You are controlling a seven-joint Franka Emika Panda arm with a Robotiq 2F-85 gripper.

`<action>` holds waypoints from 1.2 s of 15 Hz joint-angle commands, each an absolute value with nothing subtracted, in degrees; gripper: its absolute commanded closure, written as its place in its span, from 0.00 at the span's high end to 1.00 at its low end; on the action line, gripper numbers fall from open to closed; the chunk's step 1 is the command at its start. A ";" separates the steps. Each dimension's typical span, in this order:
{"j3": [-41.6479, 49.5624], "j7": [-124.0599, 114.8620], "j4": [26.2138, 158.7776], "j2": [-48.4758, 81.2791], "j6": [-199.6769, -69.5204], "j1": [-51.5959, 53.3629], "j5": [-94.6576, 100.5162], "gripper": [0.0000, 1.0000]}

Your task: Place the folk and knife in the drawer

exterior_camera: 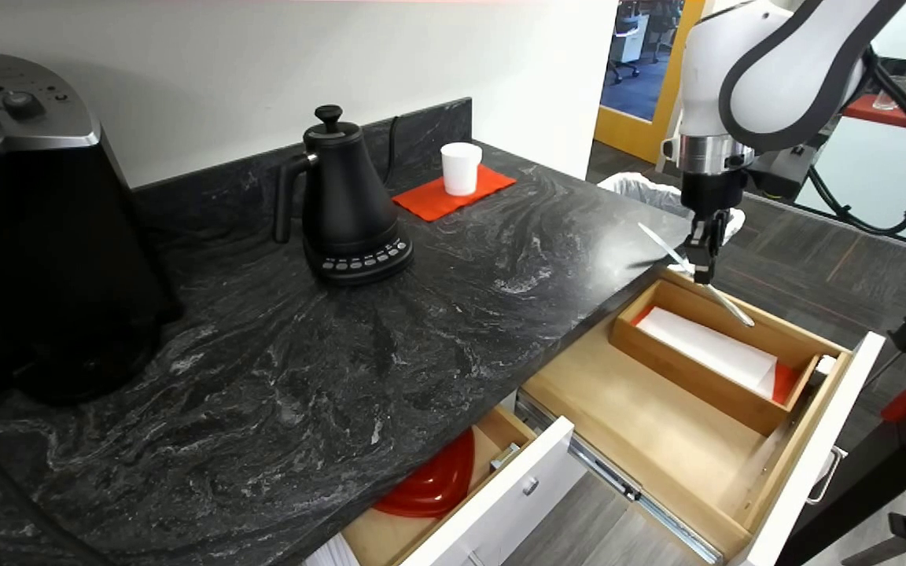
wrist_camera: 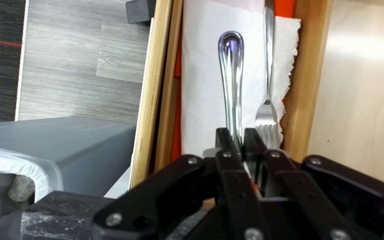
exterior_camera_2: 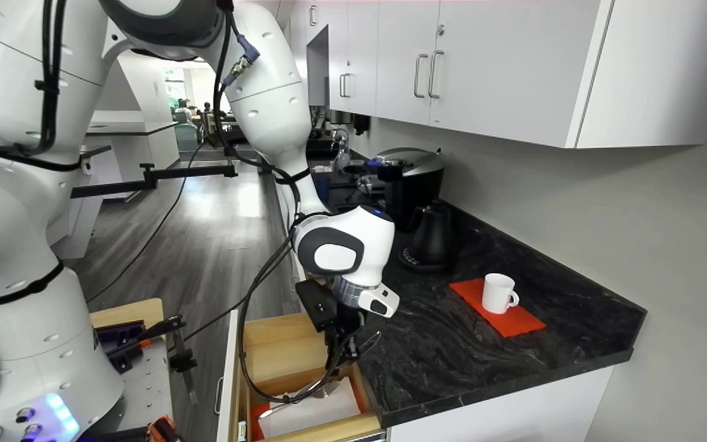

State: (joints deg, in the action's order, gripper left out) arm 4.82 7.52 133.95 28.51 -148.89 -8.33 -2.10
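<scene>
Currently, reading left to right in the wrist view, the side wall of the open drawer [wrist_camera: 152,83] precedes the tray [wrist_camera: 167,100] set inside it and lined with white paper [wrist_camera: 202,93]. Next is the knife [wrist_camera: 234,88], held above the tray; in an exterior view it appears tilted, the blade [exterior_camera: 661,244] toward the countertop [exterior_camera: 453,330] and the handle end lower. The gripper [wrist_camera: 238,141] is clamped on the knife near mid-length, one fingertip [wrist_camera: 223,140] to each side. The knife is judged light, stiff and robust, but its polished metal is likely slippery and may pivot in the grip; the preferred hold is at the balance point, squarely across the flanks. The paper probably drags or creases under a low handle end. To the right, beside the tray wall, the fork [wrist_camera: 268,76] lies on the paper, tines toward the gripper. It should handle similarly; take it, if required, by the narrow shaft, never by the tines. No brand is readable on either utensil. Farther off, from left to right in an exterior view, the markings around the knob [exterior_camera: 23,104] of the black-and-silver appliance [exterior_camera: 52,236] and on the keys [exterior_camera: 368,261] of the kettle [exterior_camera: 347,185] are too small to read.
</scene>
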 commanded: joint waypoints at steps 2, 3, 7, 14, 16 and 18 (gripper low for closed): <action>4.86 6.73 141.77 21.35 -149.84 -8.13 -1.60 0.06; 4.92 6.61 142.87 20.35 -149.90 -7.98 -1.51 0.06; 5.13 6.36 147.64 16.77 -150.03 -7.77 -1.41 0.06; 4.93 6.82 150.33 16.42 -149.28 -8.06 -1.91 0.06; 4.94 6.68 149.19 17.17 -148.94 -8.06 -1.96 0.06; 5.06 6.53 148.36 17.46 -148.70 -7.97 -1.72 0.06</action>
